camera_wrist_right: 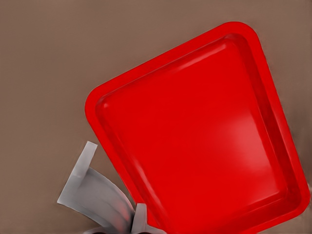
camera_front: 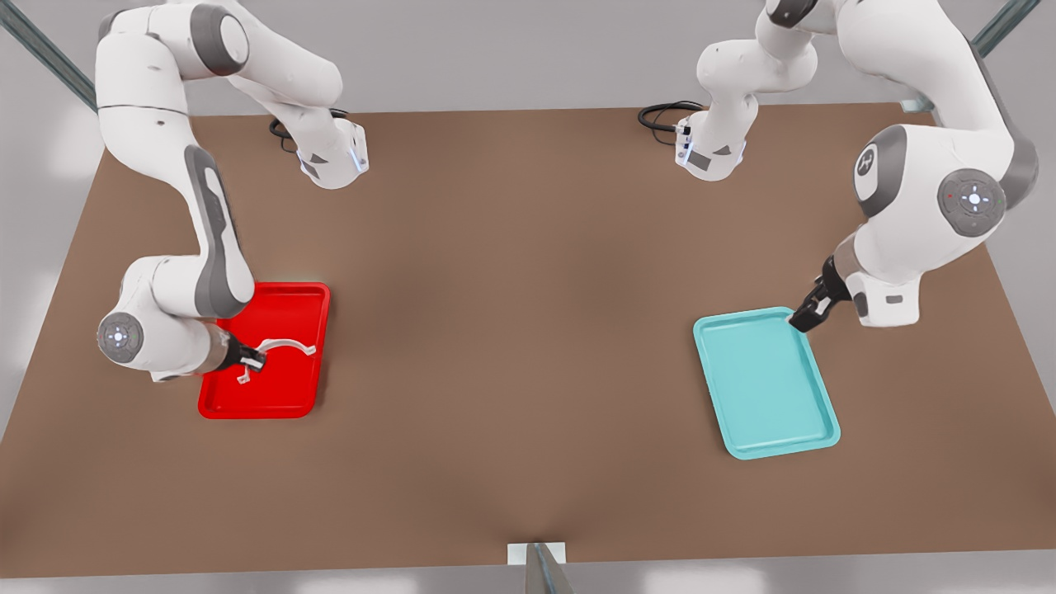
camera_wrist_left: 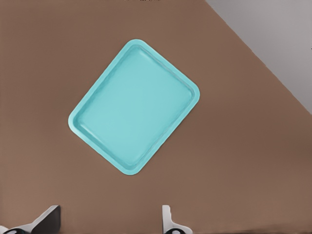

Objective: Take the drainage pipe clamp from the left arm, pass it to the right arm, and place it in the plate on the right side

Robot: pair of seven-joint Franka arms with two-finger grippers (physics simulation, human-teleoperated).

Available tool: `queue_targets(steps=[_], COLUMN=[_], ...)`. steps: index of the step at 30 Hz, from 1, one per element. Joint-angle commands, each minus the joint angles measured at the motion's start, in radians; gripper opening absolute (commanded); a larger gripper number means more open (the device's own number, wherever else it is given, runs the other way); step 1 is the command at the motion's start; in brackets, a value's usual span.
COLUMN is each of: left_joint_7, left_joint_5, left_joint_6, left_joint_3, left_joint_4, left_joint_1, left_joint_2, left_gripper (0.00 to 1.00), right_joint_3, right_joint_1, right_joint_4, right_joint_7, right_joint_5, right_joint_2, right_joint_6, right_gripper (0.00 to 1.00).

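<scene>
Now the right pincer (camera_front: 254, 360), at the front view's left, is clenched on the drainage pipe clamp (camera_front: 285, 348) and holds it over the plate (camera_front: 318, 330), the red tray on the table (camera_front: 528, 330). The right wrist view shows the white strap (camera_wrist_right: 97, 195) gripped close under the camera, with its arc and one flat tab reaching out past the rim of the red tray (camera_wrist_right: 195, 131). In the front view the strap curves away from the fingertips toward the tray's middle, while its other tab hangs just below the pincer.

The step in hand appears to be the placing. To do it well, the arm should probably lower until the strap is just above the tray floor, keep the whole arc inside the raised rim, and only then let go, so the light half-ring neither bounces nor rolls out.

The left pincer (camera_front: 810, 315) waits released and empty, at the far corner of the teal tray (camera_front: 763, 384), its fingertips (camera_wrist_left: 48, 219) spread apart.
</scene>
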Motion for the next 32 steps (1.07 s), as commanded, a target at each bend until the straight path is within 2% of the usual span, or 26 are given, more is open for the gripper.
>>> queue_targets(steps=[1,8,10,13,16,18,19,20,22,26,27,28,29,32], left_joint_7=[0.844,0.843,0.844,0.849,0.852,0.853,0.856,0.858,0.856,0.855,0.856,0.856,0.856,0.856], left_joint_5=[0.026,0.026,0.026,0.009,0.009,0.009,0.009,0.009,0.009,0.009,0.009,0.009,0.009,0.009], left_joint_6=[-0.051,-0.053,-0.054,-0.042,-0.039,-0.025,-0.019,-0.016,-0.016,-0.016,-0.016,-0.016,-0.016,-0.016], left_joint_3=[-0.002,0.001,-0.004,-0.004,-0.004,-0.005,-0.005,-0.005,-0.005,-0.007,-0.007,-0.005,-0.005,-0.007], left_joint_4=[0.001,0.023,0.024,0.066,0.067,0.067,0.067,0.069,0.072,0.073,0.073,0.073,0.073,0.073], left_joint_1=[-0.013,-0.027,-0.028,-0.027,-0.028,-0.028,-0.028,-0.028,-0.028,-0.03,-0.03,-0.03,-0.03,-0.03], left_joint_2=[0.008,0.09,0.088,0.131,0.136,0.136,0.136,0.134,0.136,0.136,0.136,0.139,0.139,0.139], left_gripper=[1.0,1.0,1.0,1.0,1.0,1.0,1.0,1.0,1.0,1.0,1.0,1.0,1.0,1.0], right_joint_3=[0.003,0.003,0.001,0.001,0.016,0.052,0.084,0.09,0.118,0.141,0.04,-0.135,-0.197,-0.186], right_joint_1=[-0.042,-0.125,-0.131,-0.121,-0.114,-0.072,-0.035,-0.01,-0.012,-0.007,0.094,0.24,0.301,0.269], right_joint_4=[-0.017,-0.068,-0.061,-0.066,-0.049,0.167,0.294,0.373,0.436,0.377,0.281,0.221,0.207,0.27], right_joint_7=[-0.632,-0.734,-0.754,-0.75,-0.698,-0.627,-0.555,-0.504,-0.478,-0.372,-0.372,-0.379,-0.376,-0.383], right_joint_5=[-0.005,-0.012,-0.014,-0.069,-0.069,-0.127,-0.129,-0.127,-0.123,-0.112,-0.091,-0.034,-0.031,-0.031], right_joint_2=[0.014,0.075,0.109,0.152,0.143,0.131,0.125,0.115,0.019,-0.174,-0.257,-0.305,-0.31,-0.267], right_joint_6=[0.005,0.063,0.104,0.187,0.146,-0.073,-0.167,-0.225,-0.319,-0.39,-0.368,-0.348,-0.353,-0.377], right_gripper=[0.21,0.21,0.33,0.28,0.34,0.44,0.56,0.73,0.99,1.0,1.0,1.0,1.0,1.0])
